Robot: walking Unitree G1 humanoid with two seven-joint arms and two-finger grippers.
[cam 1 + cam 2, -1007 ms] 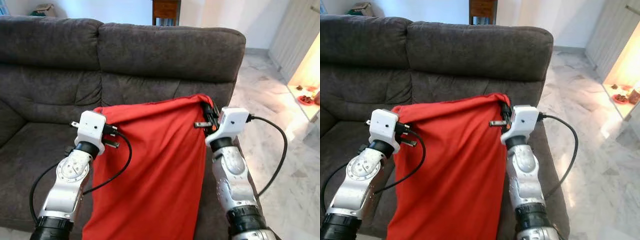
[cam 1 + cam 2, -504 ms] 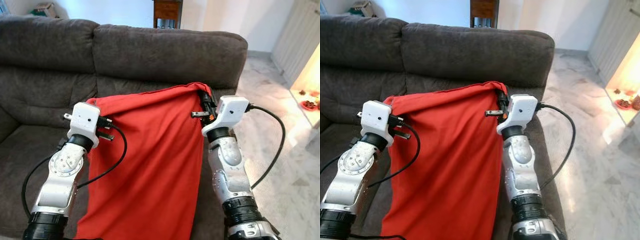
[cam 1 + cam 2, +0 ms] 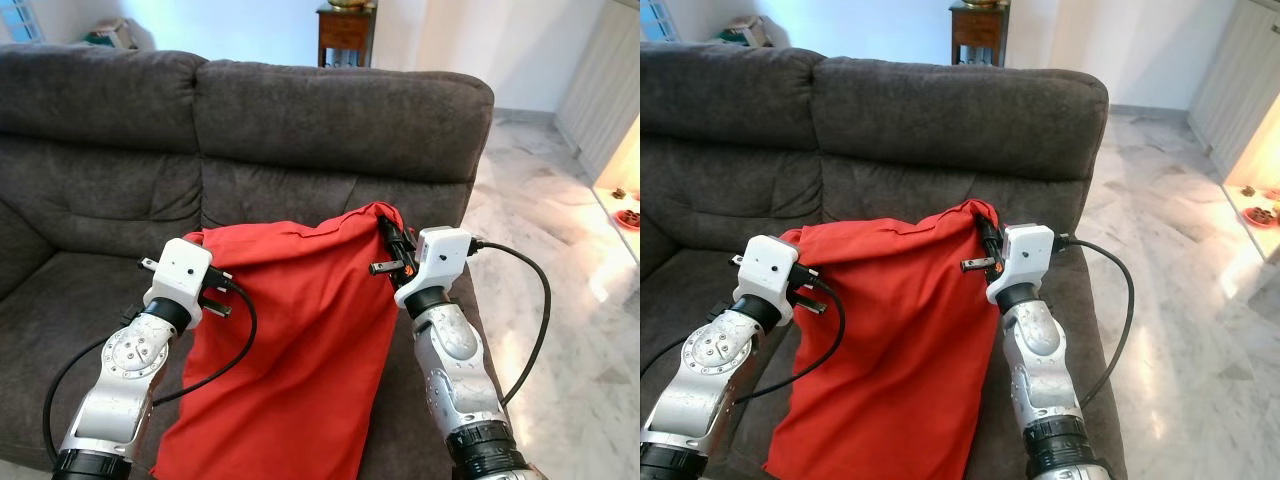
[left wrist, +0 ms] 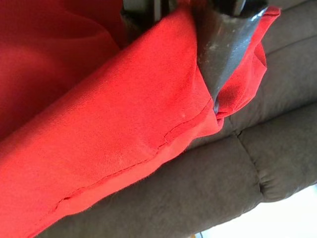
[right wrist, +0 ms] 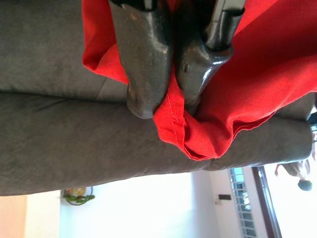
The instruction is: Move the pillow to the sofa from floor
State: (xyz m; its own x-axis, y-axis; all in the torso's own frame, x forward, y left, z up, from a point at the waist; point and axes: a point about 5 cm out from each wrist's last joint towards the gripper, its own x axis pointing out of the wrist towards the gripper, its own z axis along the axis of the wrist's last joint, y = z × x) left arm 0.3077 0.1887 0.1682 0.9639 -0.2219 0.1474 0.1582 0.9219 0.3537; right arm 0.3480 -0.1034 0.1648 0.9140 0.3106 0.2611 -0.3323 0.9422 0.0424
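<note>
1. Centrally, the red pillow [image 3: 290, 340] hangs as a limp red sheet in front of the dark grey sofa [image 3: 330, 110], its top edge level with the lower part of the backrest and its lower end draped down over the seat cushion's front.
2. Top edge sags slightly between the two held corners; a stitched seam runs along the fabric edge in the left wrist view.
3. Right gripper [image 5: 166, 101] pinches the pillow's upper right corner: both black fingers [image 5: 143, 59] are pressed together with a fold of red cloth caught between them.
4. Left gripper [image 4: 215, 96] is at the upper left corner; one black finger [image 4: 223, 44] lies on the outside of the cloth, which wraps around it. The second finger is hidden by fabric, but the corner is held up.
5. Both silver arms are raised, wrists on either side of the pillow, black cables looping from each wrist.
6. Behind the sofa: a small wooden side table [image 3: 346, 30] against a white wall.
7. Right of the sofa: pale marble floor [image 3: 560, 290], brightly lit at the far edge.
</note>
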